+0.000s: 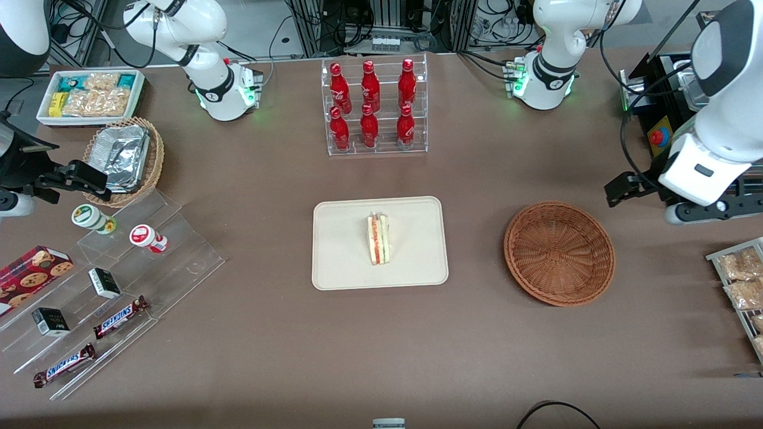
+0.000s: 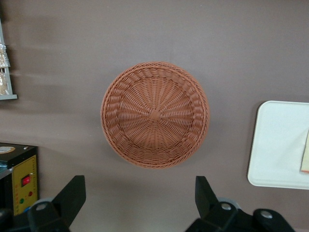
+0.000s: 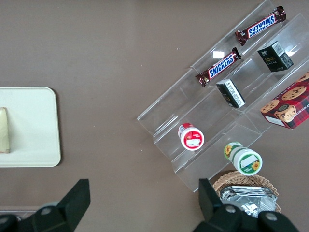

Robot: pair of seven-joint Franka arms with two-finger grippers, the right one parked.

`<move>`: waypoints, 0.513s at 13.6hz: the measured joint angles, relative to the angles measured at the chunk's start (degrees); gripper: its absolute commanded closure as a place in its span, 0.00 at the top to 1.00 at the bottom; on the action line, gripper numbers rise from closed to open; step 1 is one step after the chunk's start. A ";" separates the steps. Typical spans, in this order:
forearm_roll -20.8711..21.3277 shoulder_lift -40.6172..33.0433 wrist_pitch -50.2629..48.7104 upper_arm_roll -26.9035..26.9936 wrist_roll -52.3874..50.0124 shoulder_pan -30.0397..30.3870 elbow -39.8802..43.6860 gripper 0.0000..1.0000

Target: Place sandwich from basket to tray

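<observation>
The hand (image 2: 137, 200) is hanging above the brown table (image 1: 268, 333) toward the working arm's end, with its two dark fingers (image 2: 72, 193) spread wide apart and gripping nothing. Just beneath the hand and slightly nearer the front camera, the basket (image 1: 559, 253) is sitting flat on the table, its reddish-brown woven bowl showing only its own weave in the wrist view. The hand is hovering clear of the basket's rim, not touching it. Well away from the hand, toward the middle of the table, the cream tray (image 1: 346, 262) is lying flat, and the sandwich (image 1: 378, 239) is resting on it near its centre, lying with its red and green filling showing along the cut edge. The basket and the tray are lying apart, with bare table between them. Farther from the front camera than the tray, a clear rack of red bottles (image 1: 374, 104) is standing upright. Beside the hand, at the table's edge, a wire rack of snack packets (image 1: 742, 286) is lying, and a black box with a red button (image 1: 658, 138) is sitting close by the arm.
</observation>
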 measured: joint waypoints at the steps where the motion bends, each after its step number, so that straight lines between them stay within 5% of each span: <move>1: -0.25 -0.63 -0.17 0.01 1.29 0.78 -0.47 1.00; 7: -2.80 -4.20 -0.31 -0.21 4.20 2.86 -1.62 1.00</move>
